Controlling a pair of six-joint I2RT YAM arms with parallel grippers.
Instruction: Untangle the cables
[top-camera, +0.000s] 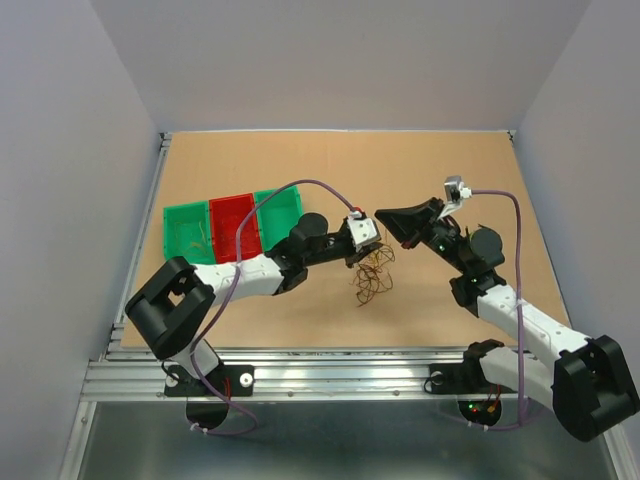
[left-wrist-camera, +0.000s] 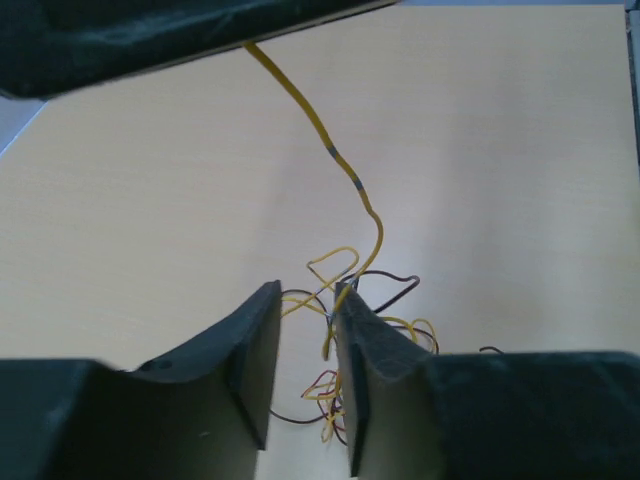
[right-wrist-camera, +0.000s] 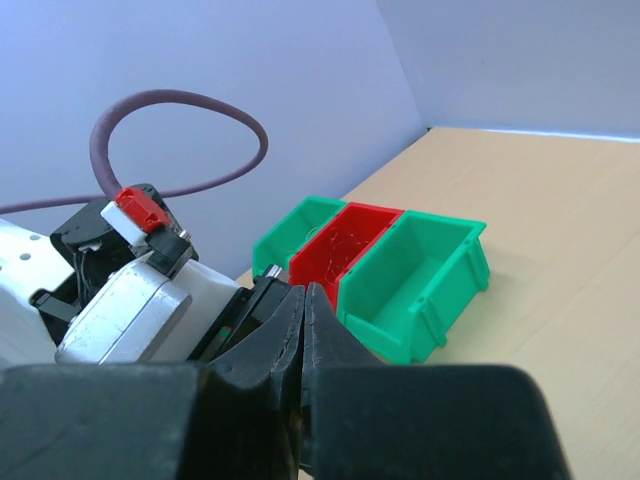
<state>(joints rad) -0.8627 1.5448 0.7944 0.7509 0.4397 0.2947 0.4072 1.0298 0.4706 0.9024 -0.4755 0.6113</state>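
cables (top-camera: 372, 278): thin curly tangle | left gripper (left-wrist-camera: 307, 295) half-open astride yellow strand (left-wrist-camera: 298, 100) | right gripper (right-wrist-camera: 303, 292) pinching it

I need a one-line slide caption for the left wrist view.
Left gripper, jaws apart, straddles a thin yellow wire rising from a tangle of hair-thin yellow, brown and red cables.

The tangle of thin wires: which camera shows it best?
The left wrist view: yellow, red and dark strands of the wires show close up between the left fingers. The top view shows only a small brownish clump. The right wrist view shows none of it.
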